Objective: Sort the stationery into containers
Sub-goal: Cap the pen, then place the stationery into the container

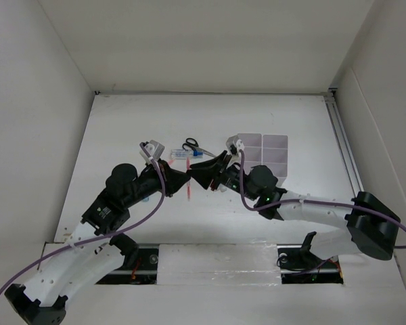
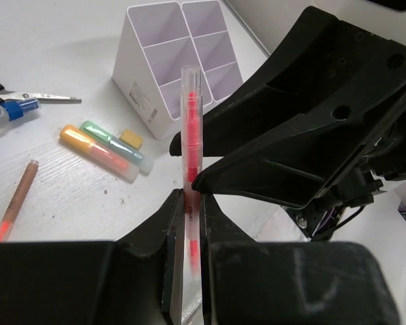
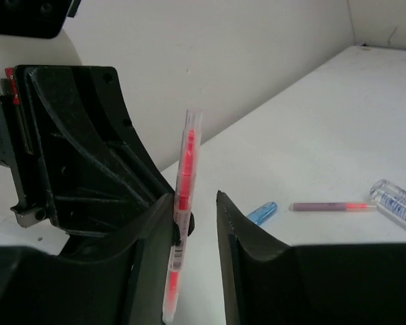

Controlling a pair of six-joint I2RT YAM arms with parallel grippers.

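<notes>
In hand: red pen (image 2: 191,128), clamped in left gripper (image 2: 189,217), right gripper (image 3: 195,203) jaws apart around it. Unsorted: highlighters (image 2: 98,152), scissors (image 2: 47,98), tube (image 2: 3,115). Visibly empty: organiser (image 2: 145,88)

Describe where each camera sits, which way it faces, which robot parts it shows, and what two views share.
Top external: above and behind the bases, looking down on the table; left arm and right arm show.
Left wrist: on the left arm, facing the organiser; left gripper clamps a red pen.
Right wrist: on the right arm, facing the left gripper; right gripper open around the pen.
Shared: both wrist views show that pen.
</notes>
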